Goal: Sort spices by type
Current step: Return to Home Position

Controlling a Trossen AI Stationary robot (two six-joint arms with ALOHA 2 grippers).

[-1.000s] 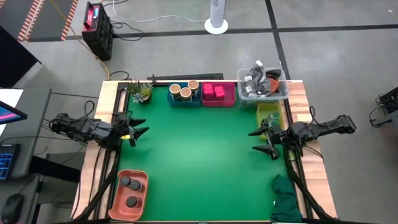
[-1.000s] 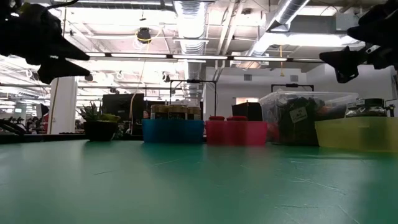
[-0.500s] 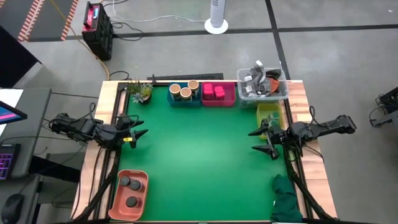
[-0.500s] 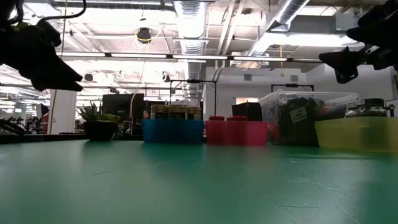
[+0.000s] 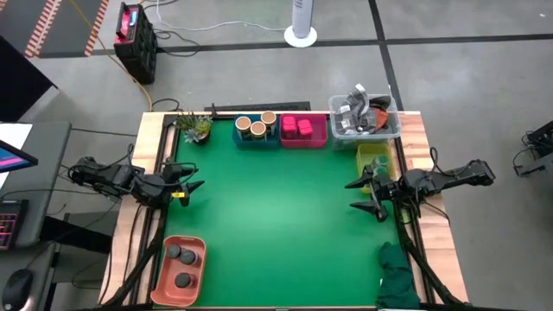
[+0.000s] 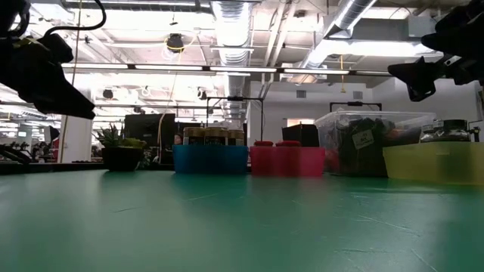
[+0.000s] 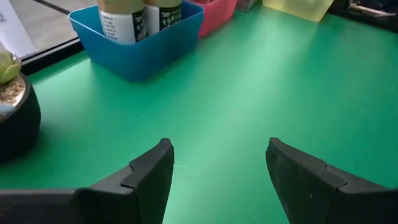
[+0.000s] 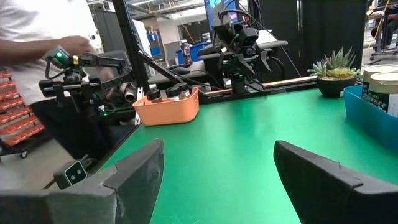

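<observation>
Three tan-topped jars [image 5: 256,128] stand in a blue bin at the far edge, with pink packs [image 5: 298,128] in a magenta bin beside them. Three dark-lidded jars [image 5: 181,263] sit in an orange tray [image 5: 166,285] at the near left. A yellow bin [image 5: 373,158] stands at the right, and a jar [image 6: 454,130] shows above its wall. My left gripper [image 5: 192,185] hangs open over the mat's left edge, tipped downward, nothing between its fingers [image 7: 149,174]. My right gripper [image 5: 359,194] hangs open and level over the right edge, next to the yellow bin.
A clear tub of grey clutter [image 5: 365,117] stands at the far right corner, a small potted plant [image 5: 195,126] at the far left, and a green cloth [image 5: 397,276] at the near right. The green mat's middle [image 5: 276,216] is bare. A person [image 8: 37,31] stands beyond the table's near side.
My left gripper has tipped downward and sunk a little over the mat's left edge, its fingers as far apart as before. My right gripper has kept still.
</observation>
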